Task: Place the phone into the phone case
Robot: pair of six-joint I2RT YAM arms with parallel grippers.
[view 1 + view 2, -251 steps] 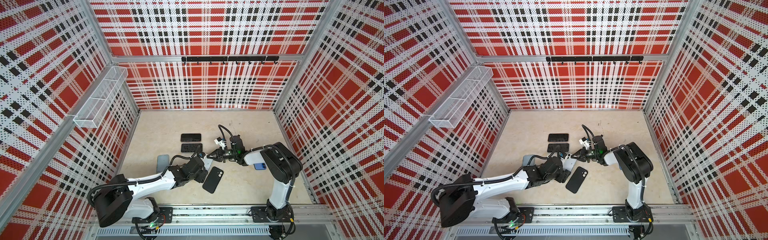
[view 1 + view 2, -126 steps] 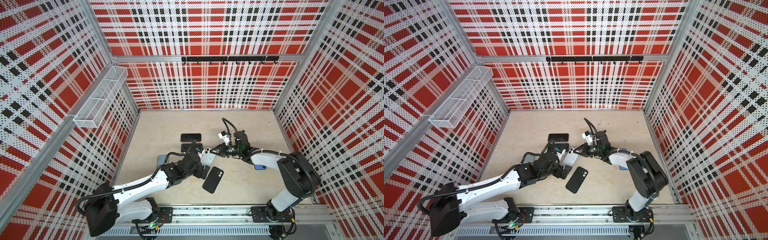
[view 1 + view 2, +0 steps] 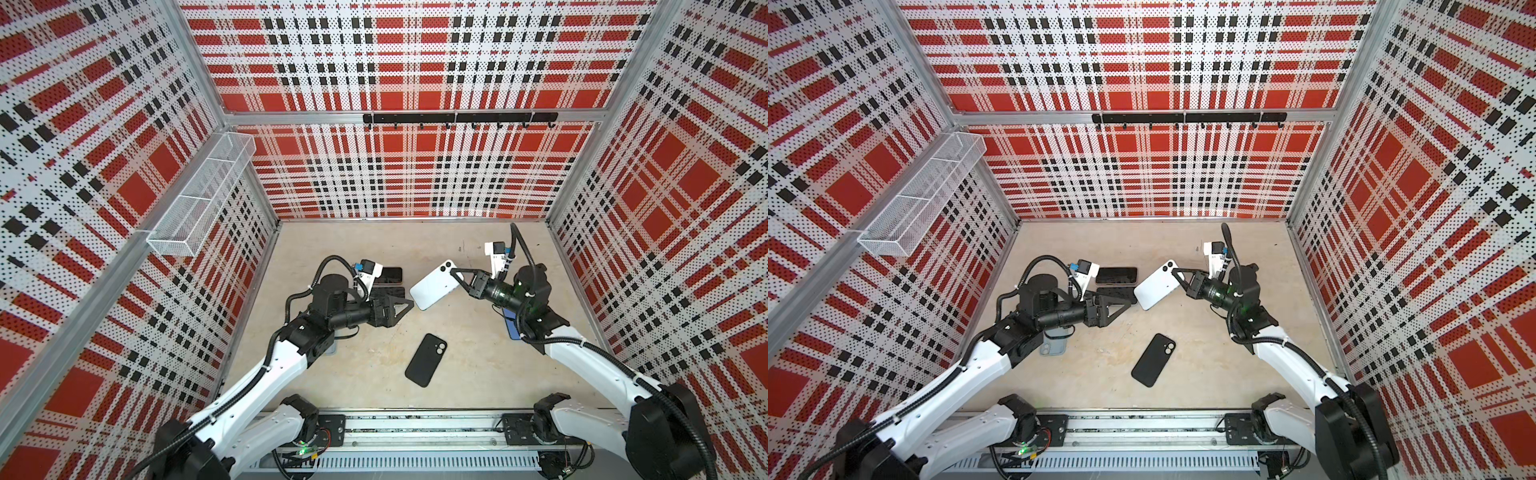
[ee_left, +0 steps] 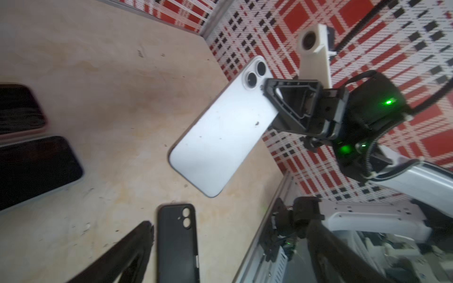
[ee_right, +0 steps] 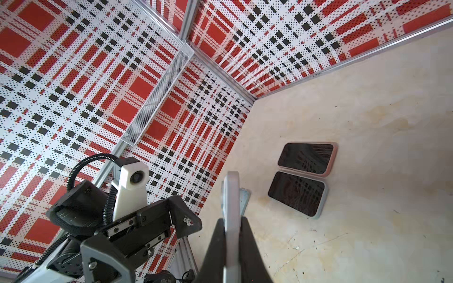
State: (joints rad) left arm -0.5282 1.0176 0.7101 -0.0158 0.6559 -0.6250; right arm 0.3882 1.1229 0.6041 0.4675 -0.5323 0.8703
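Red, white and black plaid covers the perforated wall panels (image 3: 415, 166) across the upper frame and both sides. At centre, the white slab-shaped smartphone (image 3: 432, 289) has two black lenses. Below it, the matte black rubbery phone case (image 3: 426, 359) is plain. The beige floor board (image 3: 478, 374) is mottled yellow. Upper left, the wire-mesh basket (image 3: 199, 199) is white.

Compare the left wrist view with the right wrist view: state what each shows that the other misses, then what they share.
Only the left wrist view: the black phone case lying on the table, and the back of the white phone with its two lenses. Only the right wrist view: the mesh basket on the wall. Both: the white phone clamped in the right end effector, seen edge-on from the right wrist, and two dark-screened phones lying side by side.
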